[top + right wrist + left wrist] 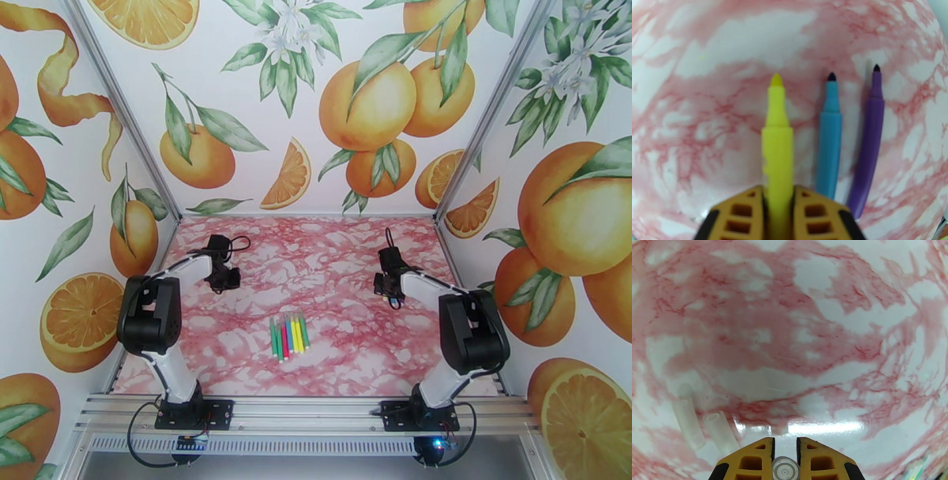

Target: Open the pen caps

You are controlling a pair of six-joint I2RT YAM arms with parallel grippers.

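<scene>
Orange-and-leaf printed walls enclose a pink-marbled table framed by aluminium posts.

Glossy marble-print tabletop w/ glare, smooth plastic yellow pen, translucent plastic pen caps, ribbed metal rail.

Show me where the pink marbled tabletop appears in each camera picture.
Top external: pink marbled tabletop sits mid-picture, just below centre.
Left wrist: it spreads beyond the left end effector.
Right wrist: it lies under the yellow pen in the right end effector.
Shared landmark: its red veining.
</scene>
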